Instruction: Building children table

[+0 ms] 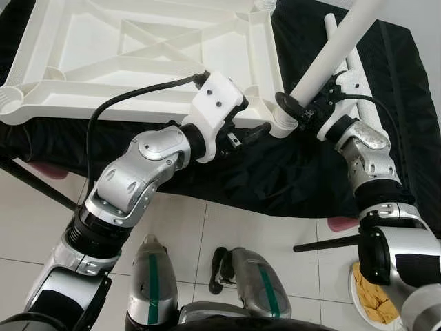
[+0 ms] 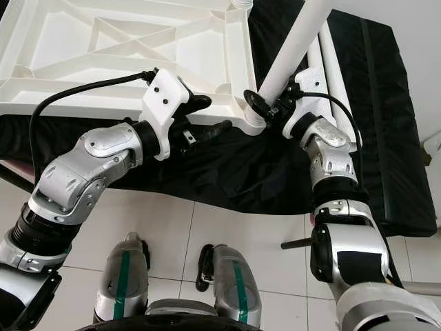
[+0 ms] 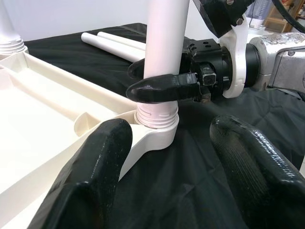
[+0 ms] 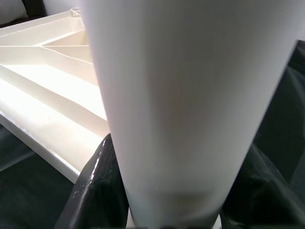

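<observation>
Gripping white leg point(image 1: 329, 52): right claw point(image 1: 295, 109)

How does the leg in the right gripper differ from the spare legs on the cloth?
The held leg stands upright in the tabletop's corner socket; the spare legs lie flat on the black cloth. The right gripper clamps the held leg; the spares lie untouched. All are white tubes.

head eyes look down, wrist views close on table leg point(image 3: 164, 52)
</observation>
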You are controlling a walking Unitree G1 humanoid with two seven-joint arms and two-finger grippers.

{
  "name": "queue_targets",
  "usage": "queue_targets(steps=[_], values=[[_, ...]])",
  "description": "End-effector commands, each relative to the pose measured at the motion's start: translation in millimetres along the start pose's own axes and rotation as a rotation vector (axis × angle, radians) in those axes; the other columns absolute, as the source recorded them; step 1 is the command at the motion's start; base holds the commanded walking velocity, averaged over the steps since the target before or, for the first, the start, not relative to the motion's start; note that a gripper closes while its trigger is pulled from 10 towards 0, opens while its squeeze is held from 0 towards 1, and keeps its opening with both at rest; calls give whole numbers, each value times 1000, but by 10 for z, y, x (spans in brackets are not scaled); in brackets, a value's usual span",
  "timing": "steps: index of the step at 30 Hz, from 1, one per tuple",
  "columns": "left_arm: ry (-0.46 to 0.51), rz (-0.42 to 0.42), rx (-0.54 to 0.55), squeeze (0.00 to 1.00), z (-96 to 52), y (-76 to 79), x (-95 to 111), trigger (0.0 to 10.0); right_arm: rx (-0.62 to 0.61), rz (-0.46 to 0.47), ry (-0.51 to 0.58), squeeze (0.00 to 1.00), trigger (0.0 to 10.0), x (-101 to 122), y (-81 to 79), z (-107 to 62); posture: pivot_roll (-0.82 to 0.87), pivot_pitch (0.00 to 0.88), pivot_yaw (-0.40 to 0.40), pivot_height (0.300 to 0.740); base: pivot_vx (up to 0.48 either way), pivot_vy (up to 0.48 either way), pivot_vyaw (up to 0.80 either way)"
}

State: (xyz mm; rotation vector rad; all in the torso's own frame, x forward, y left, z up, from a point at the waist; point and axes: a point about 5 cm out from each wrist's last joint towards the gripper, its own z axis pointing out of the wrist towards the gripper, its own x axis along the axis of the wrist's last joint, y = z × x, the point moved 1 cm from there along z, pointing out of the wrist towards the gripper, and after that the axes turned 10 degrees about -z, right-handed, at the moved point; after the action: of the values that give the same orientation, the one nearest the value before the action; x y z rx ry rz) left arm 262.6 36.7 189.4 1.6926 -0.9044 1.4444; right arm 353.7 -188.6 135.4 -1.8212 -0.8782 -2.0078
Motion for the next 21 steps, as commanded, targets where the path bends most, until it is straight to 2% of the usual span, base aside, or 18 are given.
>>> queue_targets(steps=[1,2,3,5,6,11,14,15,21], values=[[0,13,-37,0,1,54,23,10000,-20,-2,-7,0,0,-17,72,-64,142,49,-113,740,0,0,0],[-1,12,-39,0,1,57,22,10000,-19,0,-6,0,0,-25,67,-68,142,49,-113,740,0,0,0],[-2,11,-41,0,1,60,21,10000,-21,3,-6,0,1765,-35,61,-71,139,51,-112,740,0,0,0],[-2,11,-42,0,0,64,17,10000,-22,4,-6,0,1765,-44,55,-74,140,51,-113,740,0,0,0],[-3,10,-43,0,1,66,14,10000,-39,14,-12,0,10000,-60,54,-75,140,51,-114,740,0,0,0],[-4,9,-45,0,1,73,10,10000,-49,18,-9,0,10000,-58,50,-73,139,51,-116,740,0,0,0],[-4,6,-48,0,5,86,2,10000,-100,38,8,0,10000,-44,51,-64,139,47,-123,740,0,0,0],[-4,5,-51,0,9,96,-5,10000,-161,51,24,0,10000,-28,44,-50,141,44,-125,740,0,0,0],[-5,1,-53,0,9,109,-15,10000,-251,65,50,0,10000,11,-15,-27,140,42,-127,740,0,0,0]])
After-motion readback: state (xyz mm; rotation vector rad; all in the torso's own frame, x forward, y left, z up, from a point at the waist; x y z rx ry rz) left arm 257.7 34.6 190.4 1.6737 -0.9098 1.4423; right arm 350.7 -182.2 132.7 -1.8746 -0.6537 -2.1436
